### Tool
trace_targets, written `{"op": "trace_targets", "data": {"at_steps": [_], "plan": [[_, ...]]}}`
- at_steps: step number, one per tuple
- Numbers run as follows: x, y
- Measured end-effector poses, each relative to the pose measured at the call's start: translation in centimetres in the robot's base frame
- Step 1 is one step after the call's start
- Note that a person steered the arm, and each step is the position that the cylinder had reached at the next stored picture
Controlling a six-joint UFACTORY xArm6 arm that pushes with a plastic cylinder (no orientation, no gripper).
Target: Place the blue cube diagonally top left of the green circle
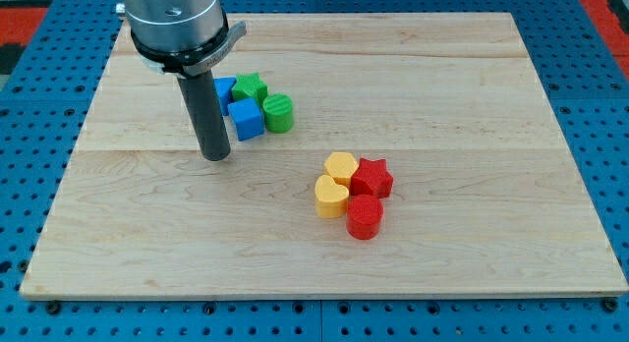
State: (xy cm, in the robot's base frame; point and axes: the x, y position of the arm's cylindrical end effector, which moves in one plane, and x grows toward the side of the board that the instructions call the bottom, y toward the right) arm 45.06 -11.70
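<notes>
Dark rod end effector, my tip (215, 155) bare, grasping nothing, just left of blue cube (246, 118), green circle (278, 113) beyond.

Around my tip (216, 155): two blue blocks (246, 119), two green (278, 113), two yellow (341, 168), two red (372, 178) on one wooden board (472, 106).

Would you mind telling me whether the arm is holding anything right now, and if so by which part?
Nothing is held. My tip is a bare rod resting on the board, just to the view's left of the blue cube, with a small gap between them.
</notes>
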Motion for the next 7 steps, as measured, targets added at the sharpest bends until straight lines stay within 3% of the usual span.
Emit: {"op": "trace_targets", "data": {"at_steps": [1, 2, 3, 4, 5, 6, 7], "plan": [[0.9, -1.3], [4.5, -0.2], [0.0, 4.8], [-2.3, 4.3], [-4.1, -0.3], [-7.1, 1.7], [-7.3, 1.8]]}}
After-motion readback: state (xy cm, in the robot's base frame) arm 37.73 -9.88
